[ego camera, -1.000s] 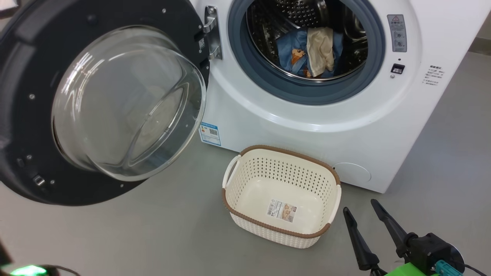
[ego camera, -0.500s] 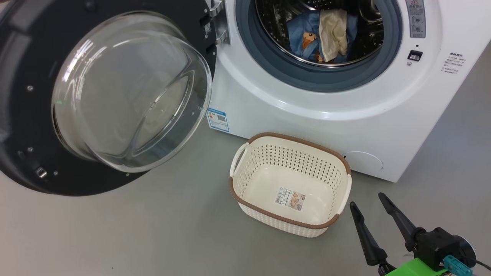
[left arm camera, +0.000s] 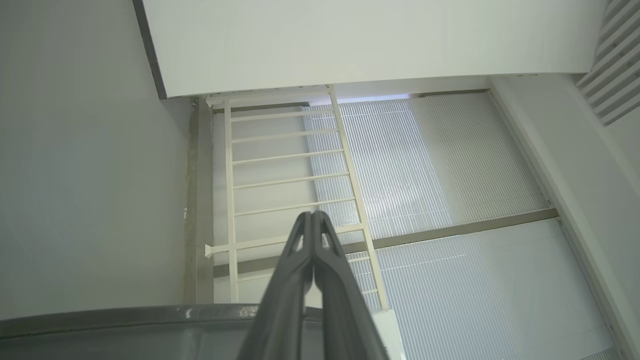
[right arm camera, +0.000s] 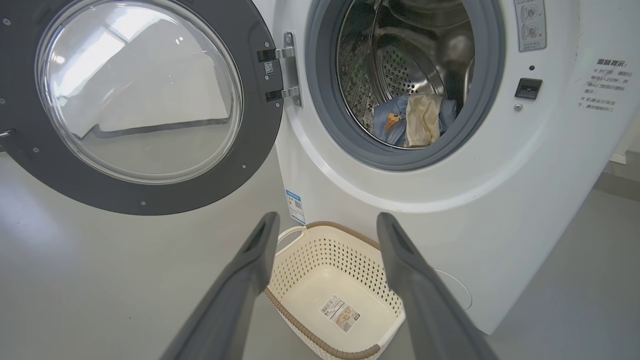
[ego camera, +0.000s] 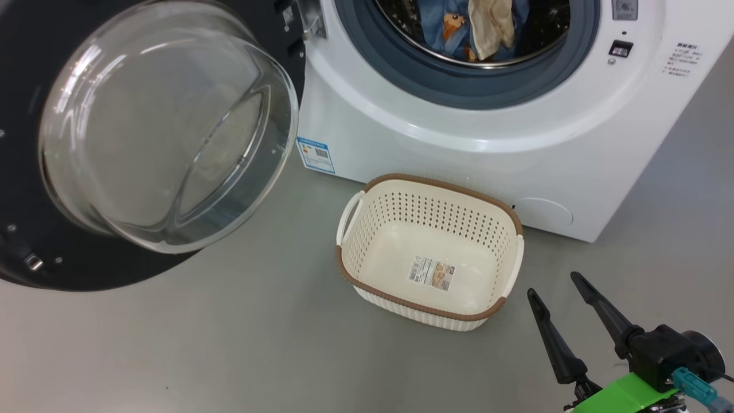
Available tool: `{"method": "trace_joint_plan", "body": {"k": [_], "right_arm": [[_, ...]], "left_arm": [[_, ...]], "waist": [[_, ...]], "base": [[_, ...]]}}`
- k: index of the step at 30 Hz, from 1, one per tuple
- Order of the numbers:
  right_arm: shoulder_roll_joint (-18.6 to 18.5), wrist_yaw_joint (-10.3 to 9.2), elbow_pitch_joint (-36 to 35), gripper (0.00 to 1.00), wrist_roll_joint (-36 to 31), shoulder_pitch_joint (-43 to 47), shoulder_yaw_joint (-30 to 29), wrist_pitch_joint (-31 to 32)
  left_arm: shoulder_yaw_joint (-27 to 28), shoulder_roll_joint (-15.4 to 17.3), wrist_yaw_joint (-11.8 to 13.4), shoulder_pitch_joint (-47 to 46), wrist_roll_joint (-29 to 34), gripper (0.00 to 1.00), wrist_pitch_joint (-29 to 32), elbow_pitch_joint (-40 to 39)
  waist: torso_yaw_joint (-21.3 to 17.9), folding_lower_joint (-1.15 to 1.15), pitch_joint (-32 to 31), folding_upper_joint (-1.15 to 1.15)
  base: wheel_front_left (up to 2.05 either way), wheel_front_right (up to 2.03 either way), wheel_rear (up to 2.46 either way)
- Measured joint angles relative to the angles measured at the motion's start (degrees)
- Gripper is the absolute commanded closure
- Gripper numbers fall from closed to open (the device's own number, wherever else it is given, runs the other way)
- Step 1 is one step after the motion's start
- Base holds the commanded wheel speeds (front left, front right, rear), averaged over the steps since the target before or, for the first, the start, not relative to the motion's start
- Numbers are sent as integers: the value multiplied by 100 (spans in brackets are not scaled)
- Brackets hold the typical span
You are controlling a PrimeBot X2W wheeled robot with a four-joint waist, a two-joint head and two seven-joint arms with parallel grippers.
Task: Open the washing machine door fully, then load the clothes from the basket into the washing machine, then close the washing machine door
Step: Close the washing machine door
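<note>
1. On my feed, the washing machine (ego camera: 459,160) is white, with a grey-blue gasket (ego camera: 459,94) and a blue label (ego camera: 315,155).
2. Washing machine door (ego camera: 114,275): glossy black rim, clear glass.
3. Clothes (ego camera: 436,26): light blue, orange print, cream lining.
4. Basket (ego camera: 436,183): cream, dotted with holes, brown rim.
5. My right fingers (ego camera: 550,335) are black on a green mount (ego camera: 625,396); floor (ego camera: 229,344) grey.

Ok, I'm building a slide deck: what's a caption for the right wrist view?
Open right claw faces the washing machine: clothes inside, door open, basket empty below.

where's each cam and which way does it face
Head: high on the robot, looking down at basket, washer, open door; right gripper open, lower right.
Left wrist: on left arm, aimed up at wall and railing; left gripper shut.
Right wrist: low, facing drum; own fingers spread.
Head and right wrist share basket, door, clothes.
</note>
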Motion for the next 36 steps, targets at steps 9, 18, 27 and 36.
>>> {"method": "trace_joint_plan", "body": {"k": [9,18,27,36], "right_arm": [[-229,0,-203,0,20,-228,90,62],[-414,0,-357,0,64,-359,90,153],[-476,0,-413,0,109,-392,31,197],[-501,0,-432,0,109,-393,-4,202]], "left_arm": [[-272,158,151,-393,38,100,266,695],[-615,237,169,-733,389,100,312,1050],[-616,234,167,-943,446,100,179,1357],[-737,287,135,-965,600,100,386,1503]], "waist": [[-130,0,372,0],[-292,0,747,0],[-362,0,954,0],[-327,0,991,0]], "base": [[0,0,0],[0,0,0],[0,0,0],[0,0,0]]}}
